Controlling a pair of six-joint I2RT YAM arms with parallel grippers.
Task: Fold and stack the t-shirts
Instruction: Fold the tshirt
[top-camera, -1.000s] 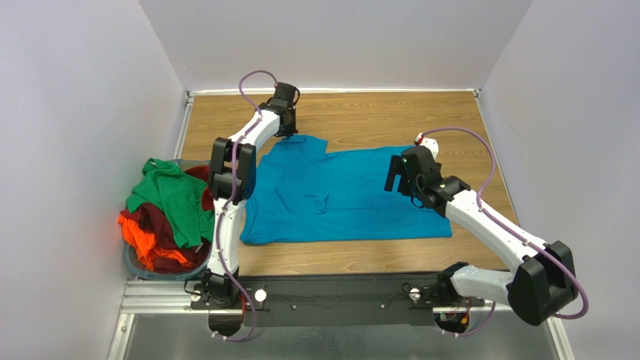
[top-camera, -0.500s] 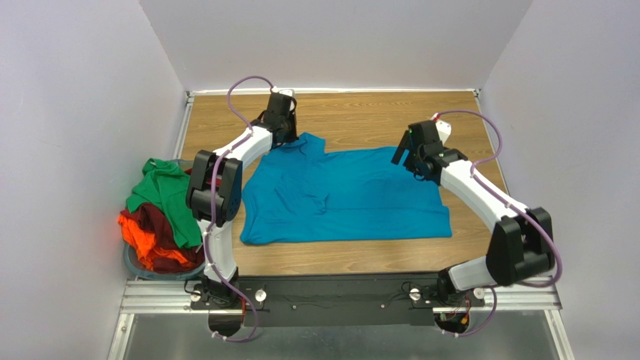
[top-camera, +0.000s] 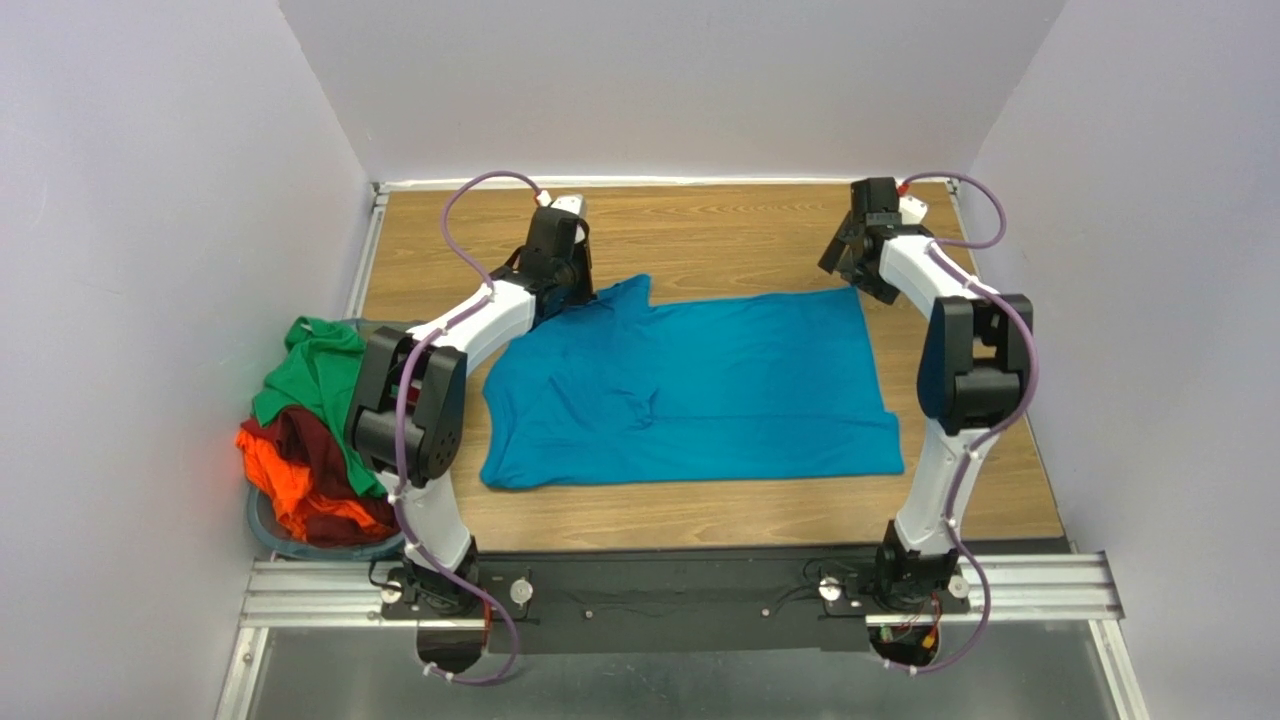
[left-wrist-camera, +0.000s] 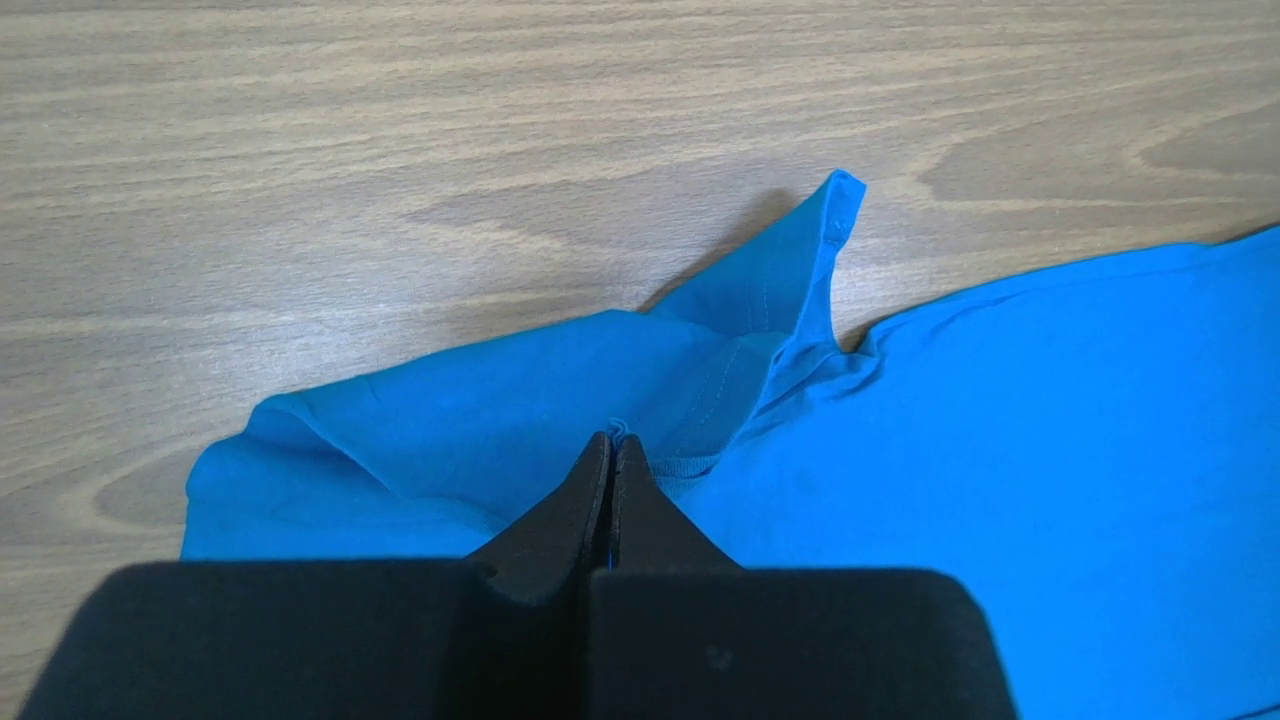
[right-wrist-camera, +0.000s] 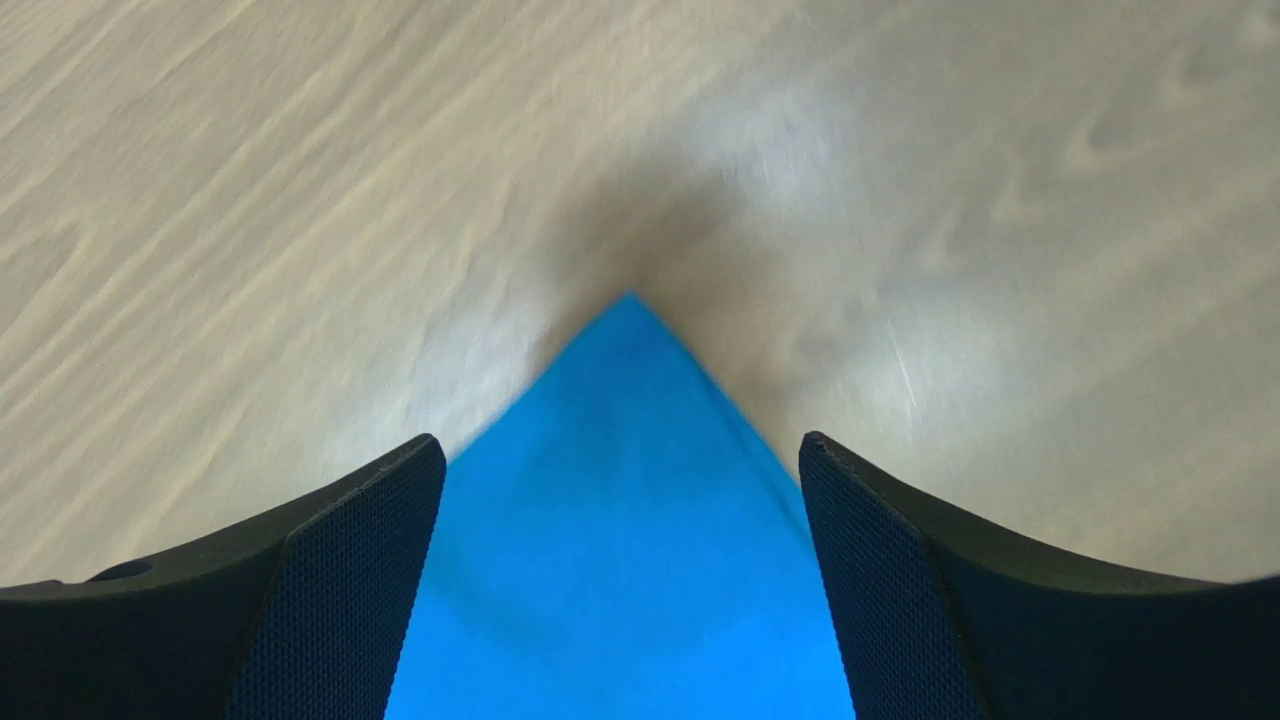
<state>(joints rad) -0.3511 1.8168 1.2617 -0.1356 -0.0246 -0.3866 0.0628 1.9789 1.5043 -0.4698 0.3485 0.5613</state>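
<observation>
Wooden tabletop (top-camera: 721, 225) | left fingers (left-wrist-camera: 571, 503) clenched on teal shirt (top-camera: 706, 390) | right fingers (right-wrist-camera: 338, 570) spread over its upper-right corner | risk: closing too high misses cloth, fold skews

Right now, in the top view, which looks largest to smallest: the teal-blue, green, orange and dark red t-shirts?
1. teal-blue t-shirt, spread flat.
2. green t-shirt, bunched.
3. orange t-shirt and dark red t-shirt: visible parts look alike, both partly buried, so unranked.

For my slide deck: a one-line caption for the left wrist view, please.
Left fingers pinched shut on a rumpled edge of the teal-blue t-shirt on the wooden table.
</observation>
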